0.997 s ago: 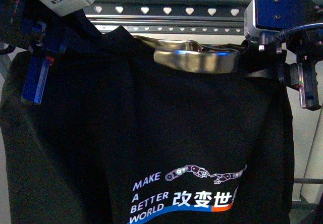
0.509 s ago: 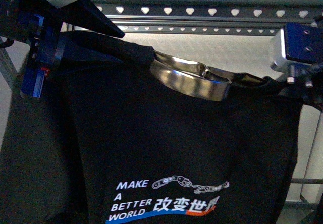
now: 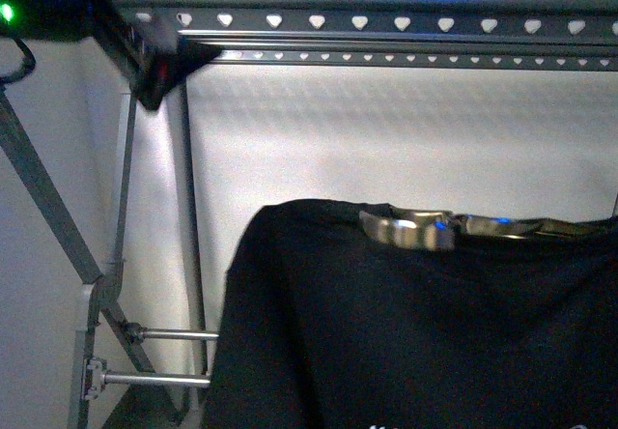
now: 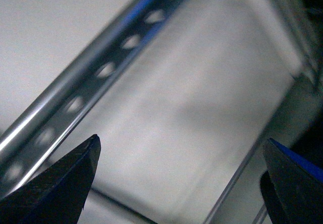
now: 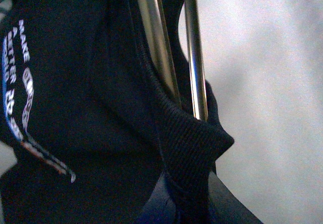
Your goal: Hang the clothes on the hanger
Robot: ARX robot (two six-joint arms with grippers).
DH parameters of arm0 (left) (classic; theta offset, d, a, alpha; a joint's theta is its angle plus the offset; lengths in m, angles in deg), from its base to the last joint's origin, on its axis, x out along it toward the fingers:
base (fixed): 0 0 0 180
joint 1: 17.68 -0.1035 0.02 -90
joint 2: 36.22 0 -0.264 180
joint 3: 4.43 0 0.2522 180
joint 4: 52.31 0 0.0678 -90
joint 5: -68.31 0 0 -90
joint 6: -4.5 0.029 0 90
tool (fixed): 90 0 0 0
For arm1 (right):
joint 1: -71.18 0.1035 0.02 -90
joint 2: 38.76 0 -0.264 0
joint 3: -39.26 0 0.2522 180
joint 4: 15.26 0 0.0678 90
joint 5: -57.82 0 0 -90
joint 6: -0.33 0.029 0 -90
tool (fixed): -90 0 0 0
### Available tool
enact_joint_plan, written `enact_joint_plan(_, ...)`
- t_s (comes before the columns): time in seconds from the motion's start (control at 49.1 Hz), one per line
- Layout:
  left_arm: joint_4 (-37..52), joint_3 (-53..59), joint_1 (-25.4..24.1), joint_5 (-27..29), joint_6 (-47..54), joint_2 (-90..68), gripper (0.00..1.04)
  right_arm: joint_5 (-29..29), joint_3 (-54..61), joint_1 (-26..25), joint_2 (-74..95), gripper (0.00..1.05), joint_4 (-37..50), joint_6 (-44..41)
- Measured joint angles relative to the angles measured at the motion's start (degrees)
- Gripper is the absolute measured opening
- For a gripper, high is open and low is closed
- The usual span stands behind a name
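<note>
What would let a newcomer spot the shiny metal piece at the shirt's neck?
Start at the grey rack with heart-shaped holes across the top of the front view, then drop to the black T-shirt below it. At the shirt's top edge, in the neck opening, sits a curved metal piece: the only glossy, mirror-like thing there, against matte cloth and dull rails.
</note>
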Motion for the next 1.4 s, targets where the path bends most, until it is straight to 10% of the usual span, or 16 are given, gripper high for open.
enact_joint_plan(0.224,2.1,0.1,-3.9,15.0,-47.8,6.7,0.98,0.7,0.3,-0.8,-5.5,0.03,-0.3,18.9)
enact_joint_plan(0.326,-12.0,7.2,-3.5,26.6,-44.3,16.3,0.75,3.3,-1.2,-0.3,-7.6,0.03,-1.5,29.5)
enact_joint_plan(0.733,2.2,41.7,-3.2,27.1,-40.7,32.4,0.02,12.1,-23.6,0.7,-2.1,0.03,-8.6,66.0)
enact_joint_plan(1.242,3.9,60.9,-3.2,27.1,-40.5,49.6,0.04,17.2,-26.4,2.9,8.3,0.03,-7.2,87.5)
enact_joint_plan(1.405,1.0,63.8,-3.2,27.1,-40.5,55.4,0.04,23.9,-13.8,4.1,3.7,0.35,12.6,86.7)
